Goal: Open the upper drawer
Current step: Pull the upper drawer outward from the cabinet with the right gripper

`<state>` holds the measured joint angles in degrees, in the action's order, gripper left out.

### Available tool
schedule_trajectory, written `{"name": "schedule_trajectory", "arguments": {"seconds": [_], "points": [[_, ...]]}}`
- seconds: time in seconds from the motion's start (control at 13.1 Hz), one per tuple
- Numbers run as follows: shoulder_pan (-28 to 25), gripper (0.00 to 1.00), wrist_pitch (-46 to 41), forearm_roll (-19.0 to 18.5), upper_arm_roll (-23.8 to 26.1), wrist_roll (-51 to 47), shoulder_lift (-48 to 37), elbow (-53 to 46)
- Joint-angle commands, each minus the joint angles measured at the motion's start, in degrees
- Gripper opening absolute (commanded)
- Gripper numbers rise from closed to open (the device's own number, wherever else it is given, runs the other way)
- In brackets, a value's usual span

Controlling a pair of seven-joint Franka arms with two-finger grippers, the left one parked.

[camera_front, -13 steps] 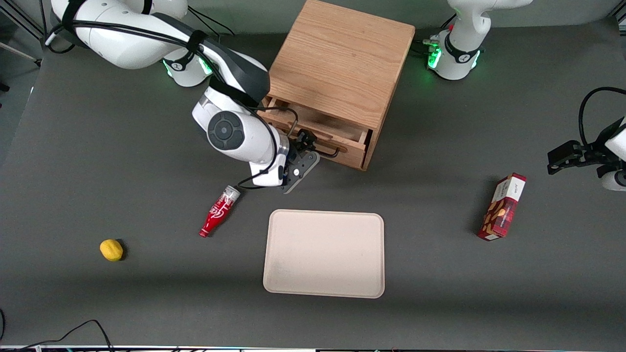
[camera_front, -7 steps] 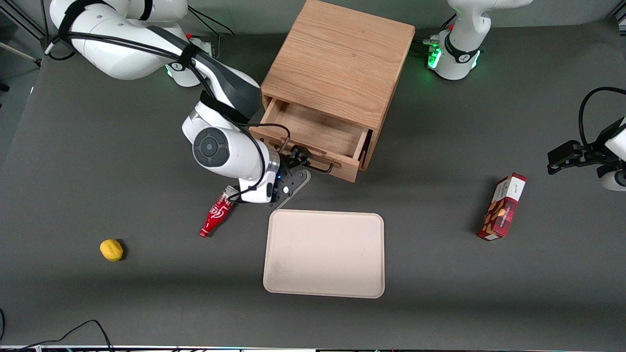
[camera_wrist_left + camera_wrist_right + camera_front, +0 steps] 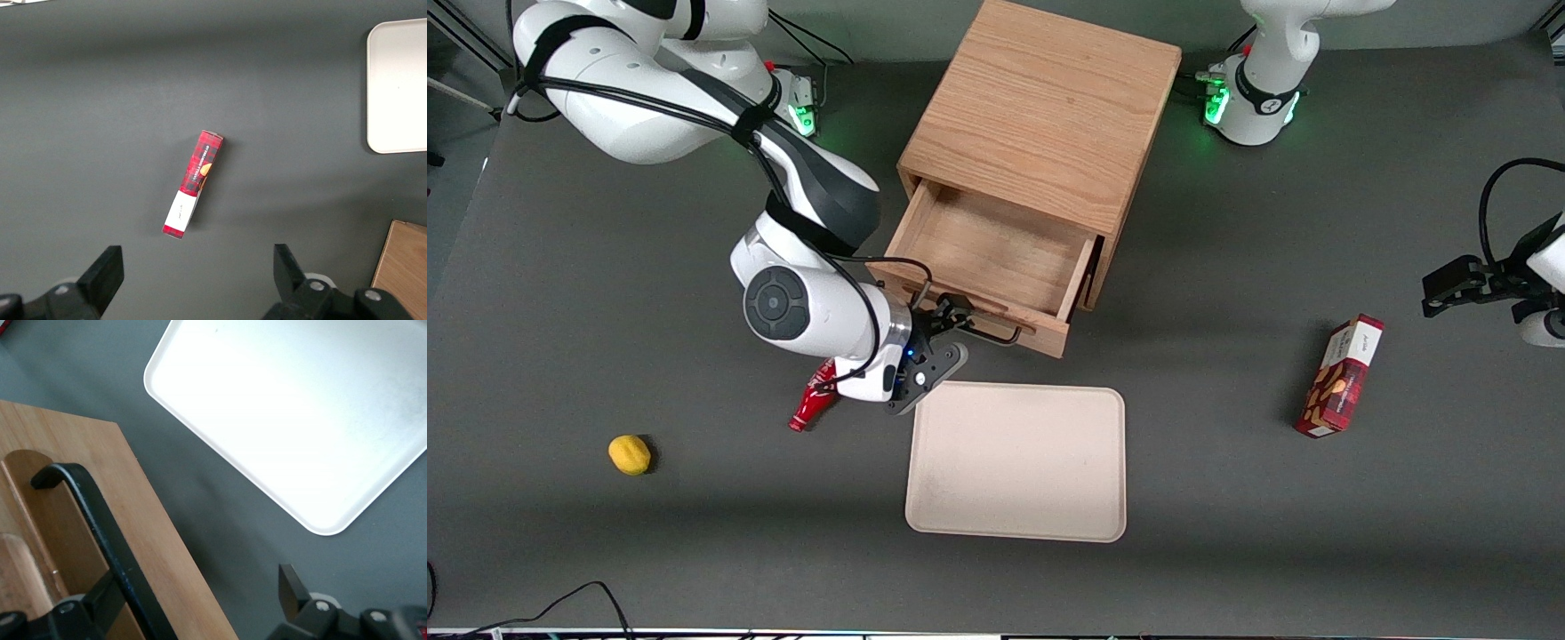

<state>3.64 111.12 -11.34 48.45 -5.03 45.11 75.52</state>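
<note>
The oak cabinet (image 3: pixel 1040 116) stands at the table's back. Its upper drawer (image 3: pixel 996 253) is pulled well out toward the front camera and its light wood inside is bare. The thin black bar handle (image 3: pixel 996 336) runs along the drawer's front panel (image 3: pixel 969 311). My right gripper (image 3: pixel 950 322) is at the handle's end nearer the working arm. In the right wrist view the handle (image 3: pixel 93 520) crosses the drawer front (image 3: pixel 147 540). The gripper (image 3: pixel 197 603) is open there: one finger lies against the handle, the other finger (image 3: pixel 293 587) hangs over bare table. The lower drawer is hidden.
A beige tray (image 3: pixel 1016 462) lies just nearer the front camera than the drawer and also shows in the right wrist view (image 3: pixel 300 407). A red bottle (image 3: pixel 811 404) lies partly under my wrist. A lemon (image 3: pixel 630 454) and a red box (image 3: pixel 1340 377) lie toward the table's two ends.
The drawer has slid farther out of the cabinet toward the front camera. My gripper moved with the handle toward the tray, and my wrist now covers the bottle's base.
</note>
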Motion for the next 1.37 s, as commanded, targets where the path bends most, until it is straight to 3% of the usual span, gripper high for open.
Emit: {"name": "schedule_trajectory", "arguments": {"seconds": [0.0, 1.3], "points": [[-1.01, 1.00, -1.26, -1.76, -0.72, 1.25, 1.39, -2.75], [-1.80, 1.00, -3.98, -1.76, -5.47, 7.23, 6.75, -16.10]]}}
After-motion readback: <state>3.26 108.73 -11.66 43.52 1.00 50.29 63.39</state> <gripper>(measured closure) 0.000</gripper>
